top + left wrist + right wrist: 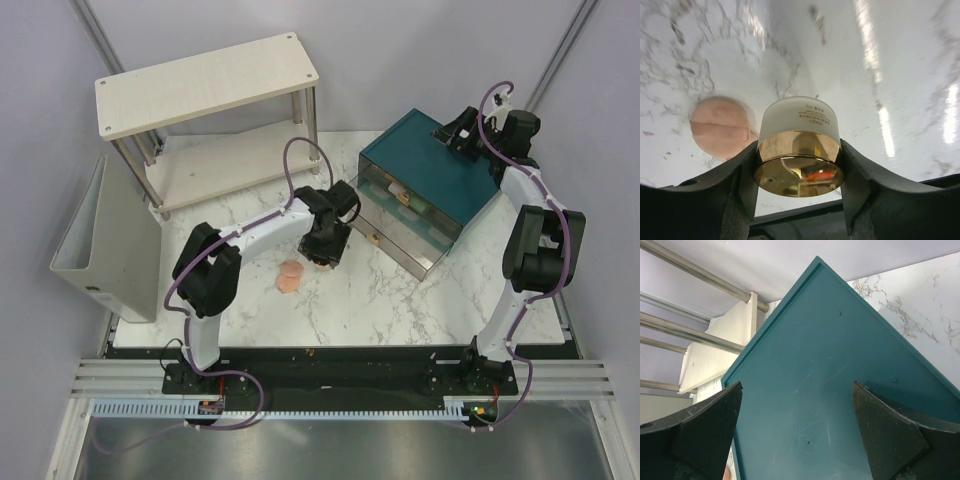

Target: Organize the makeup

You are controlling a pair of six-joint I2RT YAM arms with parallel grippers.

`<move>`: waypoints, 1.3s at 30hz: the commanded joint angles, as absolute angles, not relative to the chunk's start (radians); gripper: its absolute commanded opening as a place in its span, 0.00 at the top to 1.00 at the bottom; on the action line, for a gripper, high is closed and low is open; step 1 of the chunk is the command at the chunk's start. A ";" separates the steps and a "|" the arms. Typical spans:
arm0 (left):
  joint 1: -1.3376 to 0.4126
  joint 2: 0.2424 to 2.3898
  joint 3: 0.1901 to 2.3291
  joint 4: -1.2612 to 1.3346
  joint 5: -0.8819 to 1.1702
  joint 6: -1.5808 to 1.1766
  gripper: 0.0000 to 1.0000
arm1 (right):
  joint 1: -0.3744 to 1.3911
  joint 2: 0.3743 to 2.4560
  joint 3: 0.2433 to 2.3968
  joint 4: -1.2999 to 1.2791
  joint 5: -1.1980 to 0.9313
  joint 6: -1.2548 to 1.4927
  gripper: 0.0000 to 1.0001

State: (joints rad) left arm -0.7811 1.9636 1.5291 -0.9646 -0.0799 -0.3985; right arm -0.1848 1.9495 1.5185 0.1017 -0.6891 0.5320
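A: Mid-table, above the marble table (400, 300): left gripper (799, 170) is clamped on the gold-lidded cream jar (799, 125), gripped at the lid and seemingly held off the surface. Peach sponge (720, 127) lies just beside.

B: Right gripper (797, 432)?

A: Spread wide, empty, poised over the teal drawer box (830, 355), perhaps to steady it. Drawers (405, 228) stand shut, one likely for the jar.

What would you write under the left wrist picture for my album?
Left fingers grip a gold-lidded white jar, a peach sponge lying on the marble table behind.
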 commanded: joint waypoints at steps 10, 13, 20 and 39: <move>-0.785 2.120 2.155 -0.940 -0.066 -0.325 0.98 | -0.164 1.970 1.497 0.123 -0.716 0.537 0.02; -0.784 2.184 2.225 -0.946 -0.060 -0.331 0.98 | -0.166 1.967 1.493 0.123 -0.718 0.538 0.02; -0.758 2.272 2.322 -0.930 -0.074 -0.347 0.94 | -0.164 1.964 1.480 0.126 -0.721 0.537 0.02; -0.703 2.353 2.362 -0.856 -0.005 -0.385 0.45 | -0.160 1.957 1.457 0.129 -0.727 0.535 0.02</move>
State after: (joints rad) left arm -0.7010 2.3272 2.3016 -0.9043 -0.0368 -0.3634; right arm -0.1692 1.9575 1.4857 0.1802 -0.7147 0.5362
